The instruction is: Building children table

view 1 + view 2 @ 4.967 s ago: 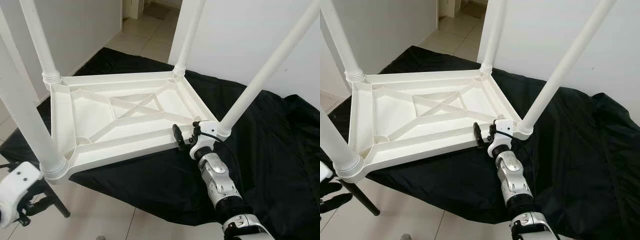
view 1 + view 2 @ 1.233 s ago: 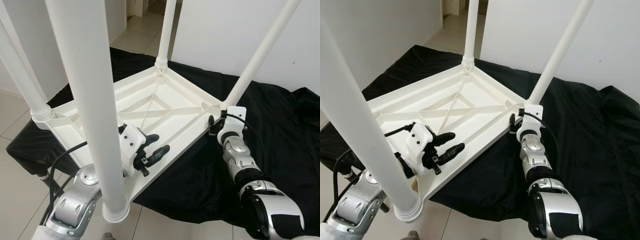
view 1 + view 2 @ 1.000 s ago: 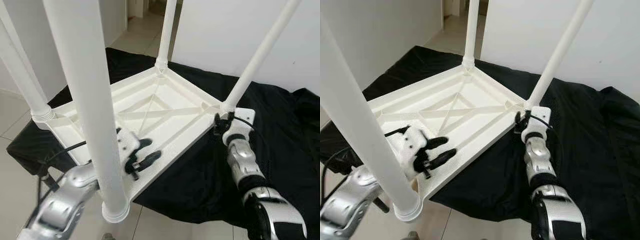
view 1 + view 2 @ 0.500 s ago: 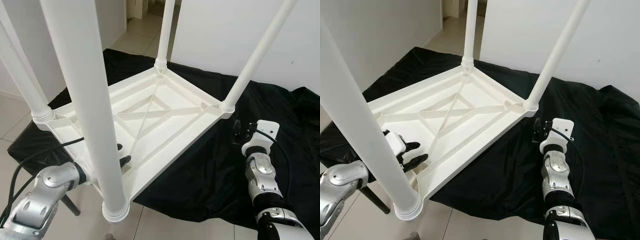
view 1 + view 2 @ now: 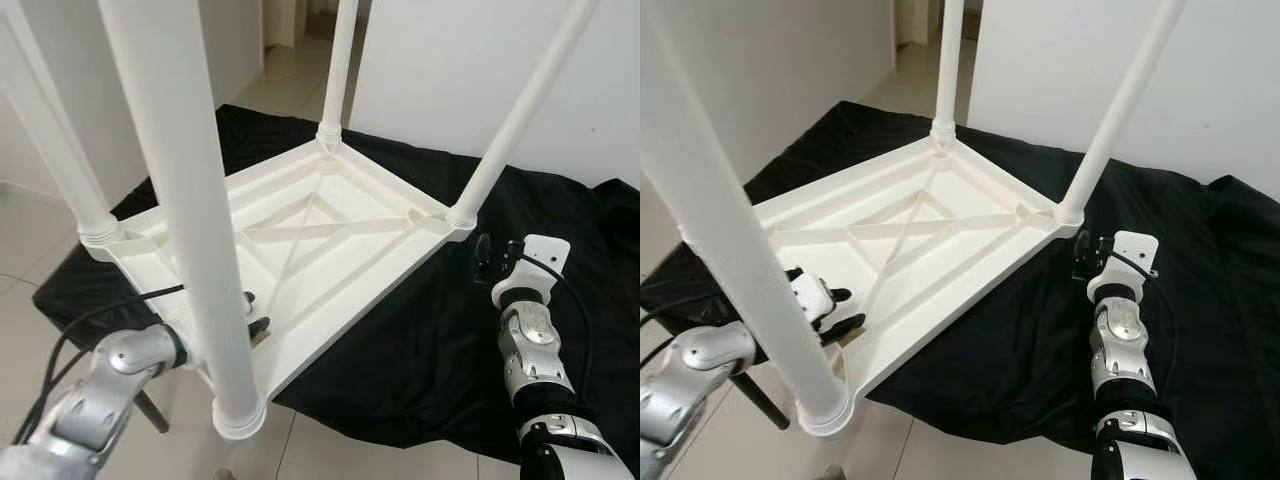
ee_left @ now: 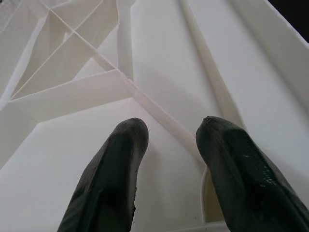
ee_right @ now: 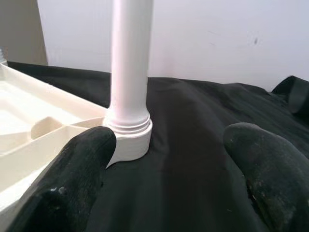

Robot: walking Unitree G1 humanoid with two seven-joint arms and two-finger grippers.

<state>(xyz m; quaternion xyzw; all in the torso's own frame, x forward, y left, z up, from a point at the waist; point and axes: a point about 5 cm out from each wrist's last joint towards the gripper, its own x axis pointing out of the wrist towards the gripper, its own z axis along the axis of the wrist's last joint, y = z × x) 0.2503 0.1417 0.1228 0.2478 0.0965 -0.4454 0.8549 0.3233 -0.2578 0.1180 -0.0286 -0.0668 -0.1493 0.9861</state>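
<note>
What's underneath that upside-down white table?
A black cloth is spread under the upturned white table, draped over a raised work table on the tiled floor. Whatever lies directly beneath the tabletop is hidden by it.

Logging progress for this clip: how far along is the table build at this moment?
Done: the white table top lies upside down on the black cloth with four legs standing in its corners. In hand: the left gripper sits open over the ribbed underside near the closest leg; the right gripper is open, apart from its corner. Left: turning the table upright.
</note>
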